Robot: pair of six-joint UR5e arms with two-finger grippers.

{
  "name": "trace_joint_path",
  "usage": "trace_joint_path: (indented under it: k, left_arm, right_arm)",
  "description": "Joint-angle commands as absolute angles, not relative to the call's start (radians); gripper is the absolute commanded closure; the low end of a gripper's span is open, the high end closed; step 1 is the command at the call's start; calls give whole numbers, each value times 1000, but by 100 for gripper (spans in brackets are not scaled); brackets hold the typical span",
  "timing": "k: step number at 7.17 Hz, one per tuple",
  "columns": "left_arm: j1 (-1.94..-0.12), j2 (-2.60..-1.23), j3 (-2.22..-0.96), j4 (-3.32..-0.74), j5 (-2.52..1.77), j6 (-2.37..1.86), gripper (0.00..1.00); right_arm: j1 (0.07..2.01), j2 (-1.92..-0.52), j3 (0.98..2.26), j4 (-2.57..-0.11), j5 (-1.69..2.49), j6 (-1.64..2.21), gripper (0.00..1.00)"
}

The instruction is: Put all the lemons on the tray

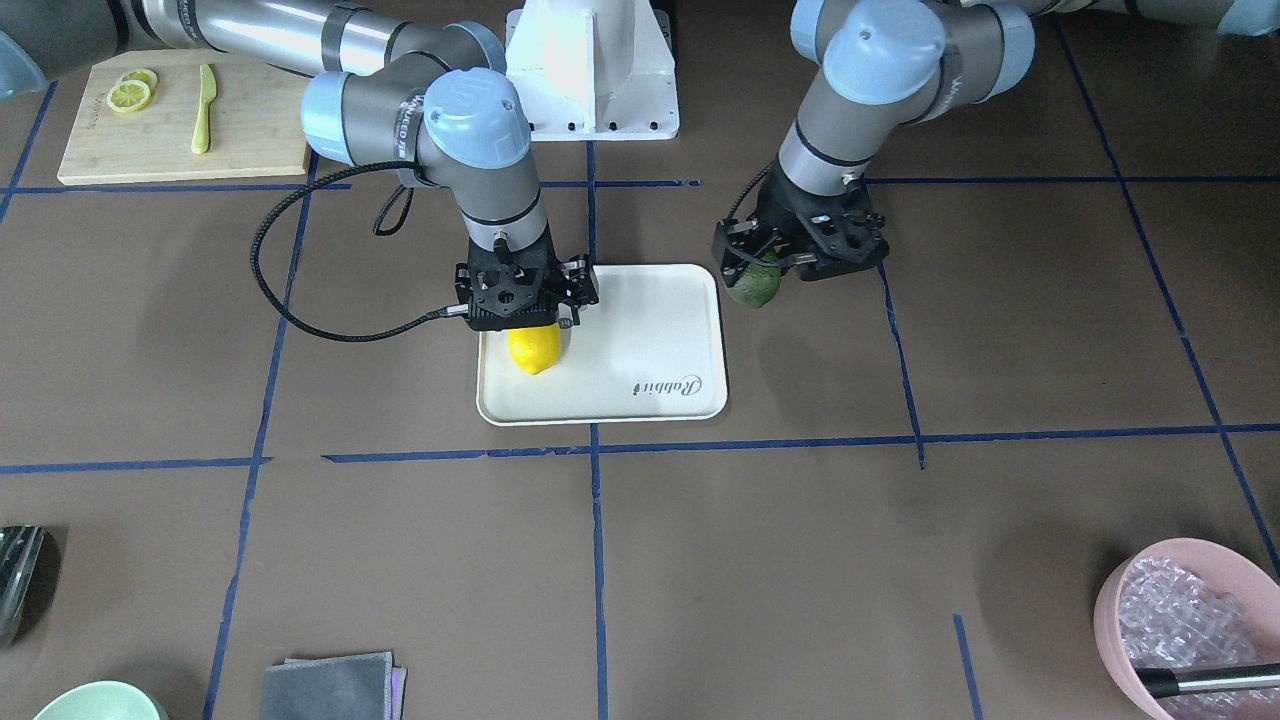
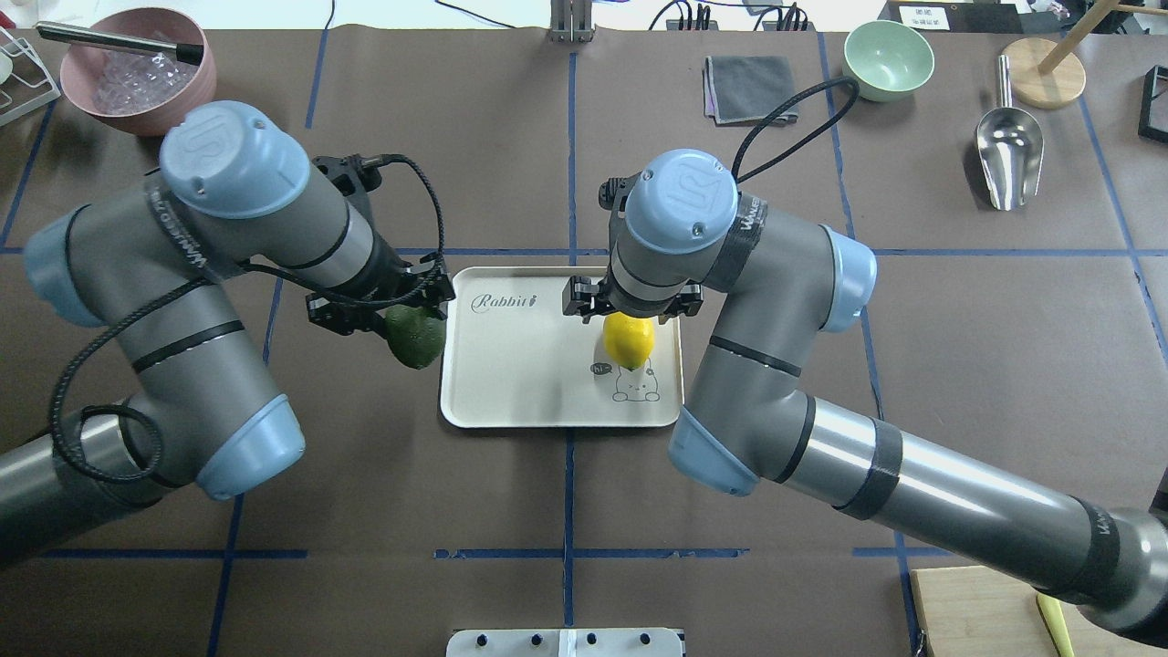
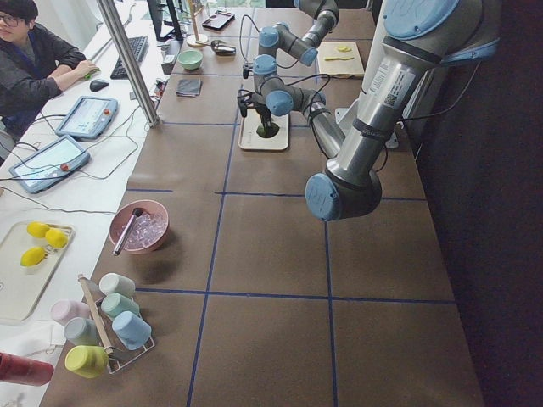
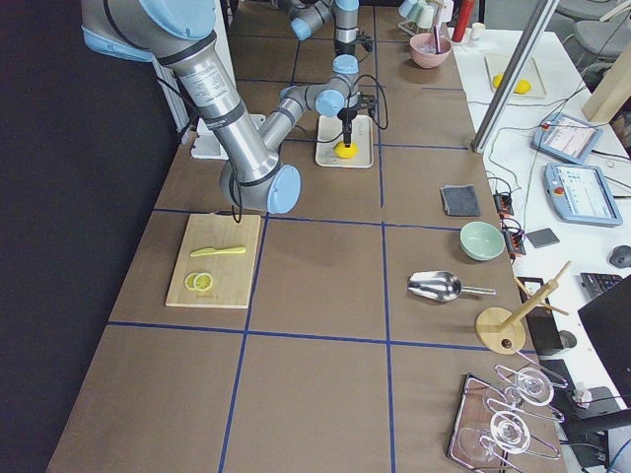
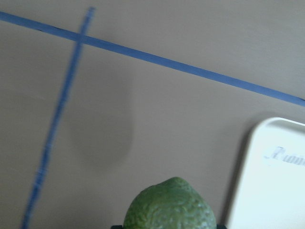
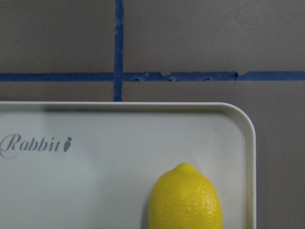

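- Front-facing view: left of centre, the right gripper points straight down over the yellow lemon, which is on the tray. Its own body hides the fingers, but they are open and not gripping the lemon. Just off the tray's upper right corner, the left gripper is clamped on the green lemon. The "Rabbit" script reads upside down at the tray's lower right.
- Overhead view: the green lemon hangs at the tray's left edge, not yet over it. The step in hand looks like carrying it across the rim. It should go into the bare left half, well apart from the yellow lemon. It is best lowered until it touches before the fingers open, since an oval fruit may roll. A joint cap bears a "UR" mark.
- Left wrist view: the green lemon sits at bottom centre, with the tray corner at lower right. The script there is blurred.
- Right wrist view: the yellow lemon is at lower right, inside the rim. "Rabbit" is clear at left.
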State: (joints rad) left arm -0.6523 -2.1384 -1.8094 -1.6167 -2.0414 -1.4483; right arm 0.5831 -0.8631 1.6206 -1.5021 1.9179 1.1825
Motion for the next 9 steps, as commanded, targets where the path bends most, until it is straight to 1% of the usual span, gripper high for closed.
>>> trace_joint_path:
  k: [1, 2, 3, 4, 5, 6, 7, 8, 9]
  left_arm:
    - [-580, -2226, -1697, -1627, -1961, -1465, 100]
    - [-560, -2232, -1686, -1629, -1950, -1465, 100]
    - [-549, -2267, -1637, -1631, -1950, -1466, 100]
    - [-548, -2340, -1544, -1632, -1931, -1466, 100]
    - [-548, -2348, -1519, -1656, -1922, -1463, 100]
    - [-546, -2338, -1517, -1667, -1922, -1462, 96]
    - [-545, -2339, -1499, -1667, -1922, -1460, 88]
    - [-545, -2339, -1496, -1667, -1922, -1453, 49]
    - [-546, -2339, -1497, -1666, -1921, -1453, 4]
  right_arm:
    - [702, -964, 1801, -1558, 2041, 1164, 1]
    - [751, -1010, 1860, -1571, 2074, 1145, 1]
    - [800, -1047, 1883, -1572, 2085, 1090, 1]
    - [816, -1096, 1917, -1572, 2085, 1027, 1]
    - [824, -1148, 1957, -1572, 2085, 982, 1]
    - [831, -1173, 1977, -1572, 2085, 971, 1]
    - [833, -1189, 1996, -1572, 2085, 969, 1]
    - [834, -1207, 2011, -1572, 2085, 968, 1]
    - [838, -1224, 2025, -1572, 2086, 954, 1]
